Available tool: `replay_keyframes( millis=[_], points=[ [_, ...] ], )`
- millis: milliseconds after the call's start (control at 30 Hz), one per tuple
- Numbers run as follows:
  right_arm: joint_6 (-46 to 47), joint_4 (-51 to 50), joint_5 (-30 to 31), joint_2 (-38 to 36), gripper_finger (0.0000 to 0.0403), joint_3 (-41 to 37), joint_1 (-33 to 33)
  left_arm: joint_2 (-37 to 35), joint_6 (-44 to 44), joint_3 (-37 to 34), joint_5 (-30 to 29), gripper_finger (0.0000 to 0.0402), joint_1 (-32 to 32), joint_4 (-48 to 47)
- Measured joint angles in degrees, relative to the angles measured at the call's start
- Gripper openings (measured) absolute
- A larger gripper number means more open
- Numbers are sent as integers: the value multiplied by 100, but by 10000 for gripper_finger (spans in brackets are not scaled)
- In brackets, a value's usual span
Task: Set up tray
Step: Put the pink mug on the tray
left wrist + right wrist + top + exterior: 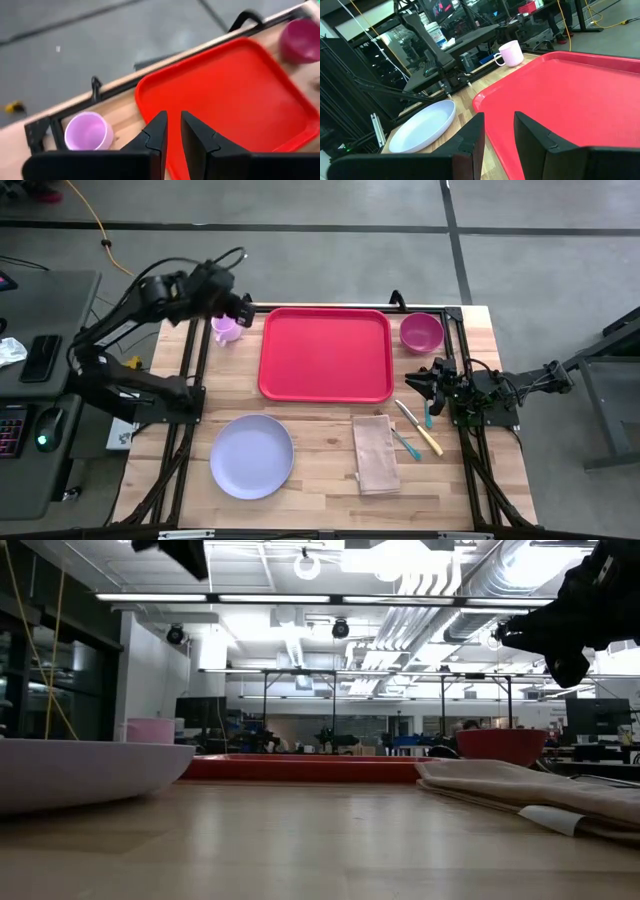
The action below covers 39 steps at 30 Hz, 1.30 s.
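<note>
On the near half of the table (320, 480), the lavender plate (251, 457) lies at about 7 o'clock from the table's centre. A folded beige napkin (375, 453) lies at 5 o'clock, and the cutlery (418, 430) is just beside it, toward 4 o'clock.

Behind them, at 12 o'clock, the tray (325, 353) lies flat on the wood with nothing on it. A pink cup (226, 329) stands at its 9 o'clock side and a magenta bowl (421, 332) at its 3 o'clock side, both apart from it.

The left gripper (172, 131) hovers above the tray's corner near the cup. Its fingers stand a narrow gap apart and hold nothing. The right gripper (498, 129) waits well above the table at the tray's 3 o'clock edge, also with a narrow gap and nothing held.

I judge the tray to be light, stiff and rather slippery plastic. The low raised rim seems the only place to pinch; its long sides would give better balance than a corner.
</note>
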Motion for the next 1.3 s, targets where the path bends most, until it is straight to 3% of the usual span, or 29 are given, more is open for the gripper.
replay_keyframes(
  millis=[300, 633, 867, 1000, 1300],
  points=[
    [-9, -2, 0, 0, 83, 0, 2, 583, 686, 1, 1447, 85, 1750, -112],
    [-4, -2, 0, -1, 83, 2, 1, 1016, 1436, 2, 1700, 85, 2935, -534],
    [-2, -4, 2, -2, 83, 2, 2, 1193, 1791, 2, 1865, 85, 3439, -546],
    [-2, -10, 1, 0, 83, 2, 2, 1319, 2071, 0, 2141, 85, 3468, -707],
    [-2, -7, 2, 9, 83, 2, 2, 1603, 2204, 0, 1975, 85, 3465, -798]
  ],
)
